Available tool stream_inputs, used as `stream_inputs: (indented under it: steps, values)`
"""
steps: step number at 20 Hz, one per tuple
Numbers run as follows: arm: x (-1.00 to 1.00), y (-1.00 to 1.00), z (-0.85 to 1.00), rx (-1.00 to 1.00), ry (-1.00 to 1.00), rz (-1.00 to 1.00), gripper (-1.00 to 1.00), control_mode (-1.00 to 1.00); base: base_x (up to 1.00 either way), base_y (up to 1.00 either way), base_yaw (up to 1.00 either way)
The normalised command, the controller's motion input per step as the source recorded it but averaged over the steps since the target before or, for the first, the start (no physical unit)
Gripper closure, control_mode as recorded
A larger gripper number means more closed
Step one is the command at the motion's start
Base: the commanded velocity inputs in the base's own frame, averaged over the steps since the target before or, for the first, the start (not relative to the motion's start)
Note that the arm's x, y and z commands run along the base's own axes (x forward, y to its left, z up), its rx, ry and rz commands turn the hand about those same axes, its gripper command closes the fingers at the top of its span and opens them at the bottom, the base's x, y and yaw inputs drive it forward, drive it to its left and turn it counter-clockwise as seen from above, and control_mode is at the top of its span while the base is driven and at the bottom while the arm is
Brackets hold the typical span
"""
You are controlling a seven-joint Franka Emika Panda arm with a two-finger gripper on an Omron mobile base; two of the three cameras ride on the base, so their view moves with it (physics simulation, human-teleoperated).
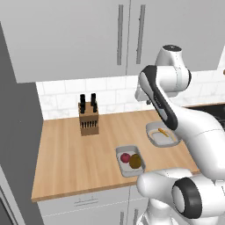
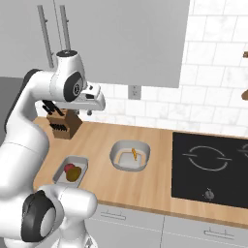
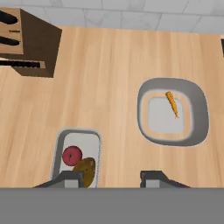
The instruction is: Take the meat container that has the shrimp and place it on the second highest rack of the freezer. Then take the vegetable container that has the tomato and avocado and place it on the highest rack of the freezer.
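The meat container (image 1: 154,128) (image 2: 116,156) (image 3: 144,109) is a rounded grey bowl on the wooden counter, with the thin orange shrimp (image 1: 163,132) (image 2: 134,154) (image 3: 172,103) lying in it. The vegetable container (image 1: 123,151) (image 2: 80,162) (image 3: 78,133) is a smaller grey tray nearer the counter's front edge, and it holds the red tomato (image 1: 125,157) (image 2: 70,168) (image 3: 72,155) and the olive-brown avocado (image 1: 136,161) (image 2: 73,175) (image 3: 85,168). My gripper (image 2: 90,113) (image 3: 111,178) hangs high above the counter between the two containers, open, with nothing between its fingers. The freezer's grey side (image 1: 17,145) rises at the counter's left end, and its racks are out of view.
A wooden knife block (image 1: 88,116) (image 2: 65,125) (image 3: 30,43) stands at the back left of the counter. A black cooktop (image 2: 210,167) lies to the right of the bowl. Wall cabinets (image 1: 88,35) hang above, over a tiled backsplash.
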Motion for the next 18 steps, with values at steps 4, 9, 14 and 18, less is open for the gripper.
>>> stream_inputs:
  steps: [4,9,14,18]
  values:
    - [-0.28,-0.03,-0.04,0.0,0.0,0.0,-1.0,-1.0,0.0,0.0,0.0]
    - [-0.78,-0.3,-0.15,0.0,-0.01,0.0,-1.0,-1.0,0.0,0.0,0.0]
    - [-0.73,-0.42,-0.38,0.0,0.0,-0.06,-1.0,-1.0,0.0,0.0,0.0]
    - [-0.17,-0.35,-0.56,0.0,0.03,-0.44,-1.0,-1.0,0.0,0.0,0.0]
